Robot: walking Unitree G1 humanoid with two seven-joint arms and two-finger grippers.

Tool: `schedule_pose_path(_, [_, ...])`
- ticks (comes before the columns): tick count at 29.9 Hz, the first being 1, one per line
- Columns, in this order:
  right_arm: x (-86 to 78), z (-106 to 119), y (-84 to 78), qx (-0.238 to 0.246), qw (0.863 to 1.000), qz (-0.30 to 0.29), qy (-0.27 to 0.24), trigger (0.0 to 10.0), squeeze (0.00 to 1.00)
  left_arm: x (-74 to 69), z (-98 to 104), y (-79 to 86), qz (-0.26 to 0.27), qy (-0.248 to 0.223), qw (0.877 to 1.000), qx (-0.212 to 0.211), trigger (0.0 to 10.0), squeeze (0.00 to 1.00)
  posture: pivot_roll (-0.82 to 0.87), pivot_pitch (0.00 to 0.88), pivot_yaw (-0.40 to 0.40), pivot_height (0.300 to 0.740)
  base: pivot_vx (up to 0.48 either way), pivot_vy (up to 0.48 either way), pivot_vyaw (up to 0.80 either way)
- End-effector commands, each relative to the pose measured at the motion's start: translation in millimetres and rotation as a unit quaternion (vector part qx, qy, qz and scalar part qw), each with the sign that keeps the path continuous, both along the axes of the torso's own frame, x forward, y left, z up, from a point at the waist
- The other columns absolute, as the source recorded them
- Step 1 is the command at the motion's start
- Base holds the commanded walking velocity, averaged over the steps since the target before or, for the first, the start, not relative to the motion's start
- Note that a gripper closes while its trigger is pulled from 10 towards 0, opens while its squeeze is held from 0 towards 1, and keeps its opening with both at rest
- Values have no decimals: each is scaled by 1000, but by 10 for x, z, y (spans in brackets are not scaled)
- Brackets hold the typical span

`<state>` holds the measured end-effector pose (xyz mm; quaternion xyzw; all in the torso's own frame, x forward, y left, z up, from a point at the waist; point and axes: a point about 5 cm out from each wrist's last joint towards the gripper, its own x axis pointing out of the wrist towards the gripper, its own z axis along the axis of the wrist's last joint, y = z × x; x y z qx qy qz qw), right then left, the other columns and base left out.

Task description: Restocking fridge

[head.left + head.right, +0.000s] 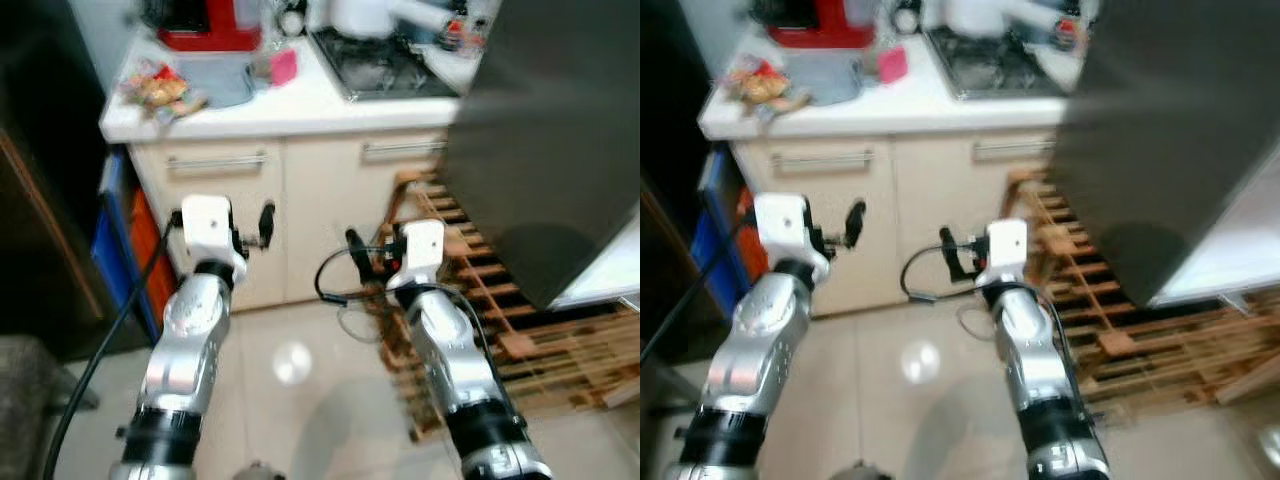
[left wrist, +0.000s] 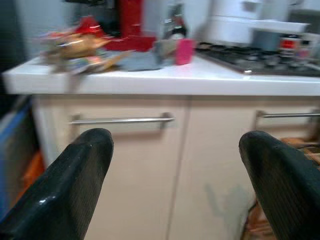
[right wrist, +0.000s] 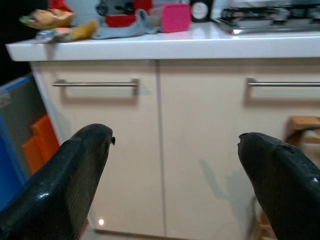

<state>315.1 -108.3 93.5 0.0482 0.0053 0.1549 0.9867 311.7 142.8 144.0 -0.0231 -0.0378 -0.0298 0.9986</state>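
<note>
A white countertop is seen above cream cabinet doors, which are smooth and flat, each fitted with a slim brushed-metal bar handle. On the counter a crinkled pile of snack packets, a grey cloth, a small pink block-shaped object, a glossy red appliance and a black gas hob carrying a white pot are noted. The fridge, a large dark matte box, is placed at the right, just beside the counter's end. A slatted wooden pallet lies on the glossy pale tiled floor below it. Blue and orange crates are stacked at the left of the cabinets.

Both silver arms are held forward at cabinet height, well apart from the doors. The left gripper is spread wide, its 2 rounded black fingers holding nothing. The right gripper is likewise spread, with nothing between its fingers.
</note>
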Motion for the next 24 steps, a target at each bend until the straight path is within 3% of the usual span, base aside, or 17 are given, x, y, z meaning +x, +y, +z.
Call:
schedule_pose_path(1, [16, 17, -32, -3, 1000, -7, -5, 10000, 0, 12, -10, -15, -1, 8, 1000, -3, 10000, 0, -9, 0, -31, 740, 0, 0, 756])
schedule_pose_path(4, [32, -3, -70, 8, 1000, -20, 2, 10000, 0, 8, 6, -28, -10, -4, 999, 32, 10000, 0, -7, 0, -27, 740, 0, 0, 696])
schedule_pose_path(12, [79, 46, -97, 4, 999, -37, -10, 10000, 0, 55, 46, -91, -29, -12, 999, 29, 10000, 0, -15, 0, -33, 740, 0, 0, 575])
schedule_pose_path(24, [111, 100, -220, 1, 997, -73, -29, 10000, 0, 105, 144, -185, -50, -44, 996, 65, 10000, 0, -34, 0, -26, 740, 417, 0, 0])
